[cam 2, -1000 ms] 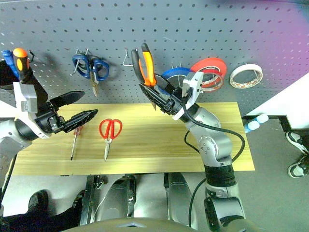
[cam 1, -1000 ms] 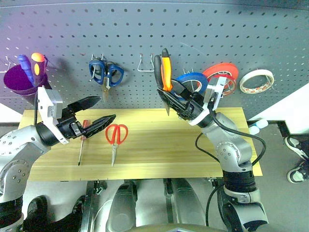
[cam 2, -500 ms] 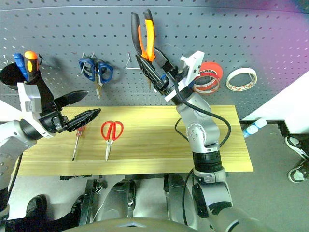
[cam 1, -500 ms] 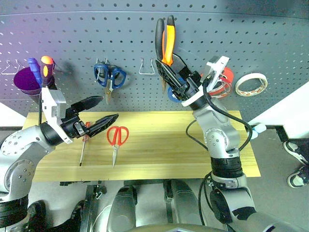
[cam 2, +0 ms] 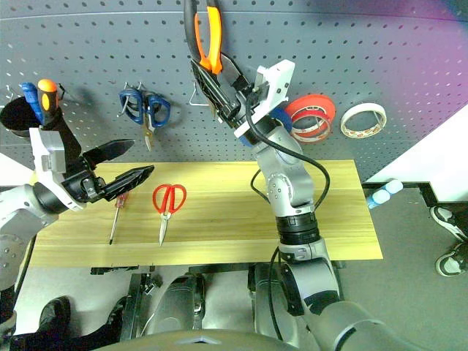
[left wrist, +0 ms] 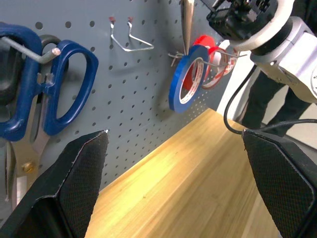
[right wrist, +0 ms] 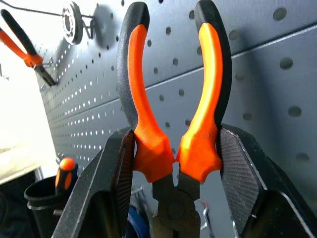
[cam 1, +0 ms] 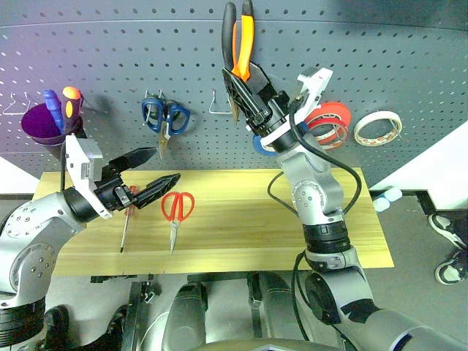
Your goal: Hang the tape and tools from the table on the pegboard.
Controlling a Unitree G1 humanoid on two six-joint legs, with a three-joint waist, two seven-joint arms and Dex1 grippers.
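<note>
I've got the right gripper (cam 1: 245,91) clamped on the pliers (cam 1: 240,40), handles up, raised against the pegboard (cam 1: 110,58) just right of a bare wire hook (cam 1: 218,102). My left gripper (cam 1: 150,170) hangs wide open with nothing in it over the table (cam 1: 241,227) at left, near the screwdriver (cam 1: 126,219) and red scissors (cam 1: 175,212) lying flat. The whitish tape (cam 1: 378,126) hangs far right on the board.

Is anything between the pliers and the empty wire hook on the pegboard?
Nothing visible. The right gripper holds the pliers handles-up against the pegboard, above and just right of the bare wire hook; only open board lies between them.
</note>
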